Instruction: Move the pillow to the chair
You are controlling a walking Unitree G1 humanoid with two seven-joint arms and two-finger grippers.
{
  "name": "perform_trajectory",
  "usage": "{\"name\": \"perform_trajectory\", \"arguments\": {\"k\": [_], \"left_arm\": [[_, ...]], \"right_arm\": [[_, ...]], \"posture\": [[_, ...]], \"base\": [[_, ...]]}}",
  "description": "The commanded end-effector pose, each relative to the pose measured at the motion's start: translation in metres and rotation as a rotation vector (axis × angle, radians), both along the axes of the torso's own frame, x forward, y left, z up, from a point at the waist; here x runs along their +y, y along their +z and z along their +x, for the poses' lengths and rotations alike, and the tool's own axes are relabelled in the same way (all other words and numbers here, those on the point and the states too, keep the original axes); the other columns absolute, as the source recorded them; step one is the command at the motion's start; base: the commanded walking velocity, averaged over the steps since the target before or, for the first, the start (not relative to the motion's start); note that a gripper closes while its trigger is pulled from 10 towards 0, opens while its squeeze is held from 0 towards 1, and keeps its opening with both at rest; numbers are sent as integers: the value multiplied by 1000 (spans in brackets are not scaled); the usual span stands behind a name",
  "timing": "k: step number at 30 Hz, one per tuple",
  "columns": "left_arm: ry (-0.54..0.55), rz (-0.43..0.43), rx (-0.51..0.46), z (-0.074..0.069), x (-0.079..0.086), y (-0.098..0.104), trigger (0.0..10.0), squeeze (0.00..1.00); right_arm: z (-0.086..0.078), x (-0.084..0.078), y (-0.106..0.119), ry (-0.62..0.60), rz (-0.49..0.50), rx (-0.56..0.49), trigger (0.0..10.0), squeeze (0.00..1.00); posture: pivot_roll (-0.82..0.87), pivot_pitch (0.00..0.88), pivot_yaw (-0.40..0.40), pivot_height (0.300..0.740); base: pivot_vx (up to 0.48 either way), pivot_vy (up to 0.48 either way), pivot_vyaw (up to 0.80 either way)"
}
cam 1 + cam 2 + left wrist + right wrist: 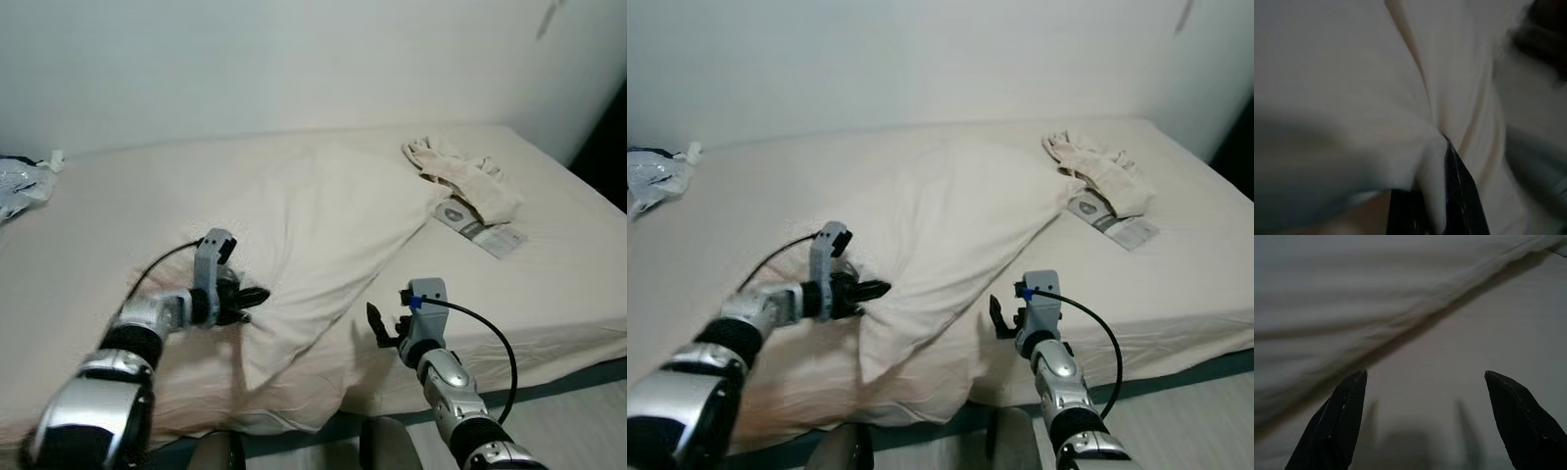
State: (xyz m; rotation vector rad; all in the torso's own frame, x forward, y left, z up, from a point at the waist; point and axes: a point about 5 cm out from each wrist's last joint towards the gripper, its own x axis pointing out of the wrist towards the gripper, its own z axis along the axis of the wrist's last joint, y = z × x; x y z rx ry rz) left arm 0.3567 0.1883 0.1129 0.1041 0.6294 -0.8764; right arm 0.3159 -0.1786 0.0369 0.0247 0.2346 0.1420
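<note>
pillows: one, a large cream pillow on the bed, toward its near edge
beds: one bed with a cream sheet
grippers: two, the left gripper and the right gripper
crumpled cloths: one pale cloth near the bed's far right corner
printed packets: one flat packet just beside the cloth, toward the right edge
plastic bags: one crumpled plastic bag at the bed's far left edge
</note>
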Motion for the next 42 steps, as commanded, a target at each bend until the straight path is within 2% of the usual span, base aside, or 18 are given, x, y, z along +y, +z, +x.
{"name": "perform_trajectory", "arguments": {"k": [1,2,4,6,10,11,13,22,25,27,29,30,31,34,36,38,39,42], "left_arm": [[-61,225,43,-6,22,-5,0,0],[-61,225,43,-6,22,-5,0,0],[-101,411,40,-4,40,5,0,0],[-109,464,35,-2,46,11,0,0],[-86,787,-13,5,77,39,0,0],[-86,787,-13,5,77,39,0,0],[-34,993,-67,9,100,64,0,0],[90,1274,-131,10,134,103,0,0],[60,1077,-131,13,114,85,0,0],[44,1035,-128,14,109,81,0,0],[27,825,-128,16,86,63,0,0],[48,623,-142,18,66,52,0,0],[48,623,-142,18,66,52,0,0],[198,151,-138,22,25,32,0,0],[335,-70,-110,19,6,12,0,0],[356,-108,-112,19,3,9,0,0],[439,-227,-115,19,0,7,0,0],[581,-364,-123,20,1,4,0,0]], "right_arm": [[-3,1,-4,-3,6,11,10000,0],[-3,1,-4,-3,6,11,10000,0],[-4,1,-5,-3,8,12,10000,0],[-4,1,-5,-4,9,12,10000,0],[-6,-2,-6,-11,11,12,10000,0],[-6,-2,-6,-11,11,12,10000,0],[-8,-3,-7,-15,10,16,10000,0],[-7,-2,-7,-12,11,19,10000,0],[-6,0,-7,-6,12,22,10000,0],[-5,1,-7,-5,11,23,10000,0],[-5,2,-6,-3,14,22,10000,0],[-4,2,-5,-7,26,14,10000,0],[-4,2,-5,-7,26,14,10000,0],[1,0,4,-57,126,-31,10000,0],[10,-11,19,-128,226,-96,10000,0],[12,-13,21,-140,236,-104,10000,0],[16,-20,28,-163,237,-120,10000,0],[22,-31,37,-188,236,-139,10000,0]], "posture": [[-48,45,-19,591],[-48,45,-19,591],[-51,47,-14,591],[-51,47,-14,591],[-51,52,-13,591],[-51,52,-13,591],[-45,54,-15,591],[-40,59,-20,591],[-36,63,-23,591],[-36,64,-23,591],[-38,70,-22,591],[-40,74,-20,591],[-40,74,-20,591],[-53,83,-8,591],[-60,88,2,591],[-60,88,2,591],[-67,96,8,591],[-64,103,10,591]], "base": [[0,0,0],[0,0,0],[0,0,0],[0,0,0],[0,0,0],[0,0,0],[0,0,0],[0,0,0],[0,0,0],[0,0,0],[0,0,0],[0,0,0],[0,0,0],[0,0,0],[0,0,0],[0,0,0],[0,0,0],[0,0,0]]}}
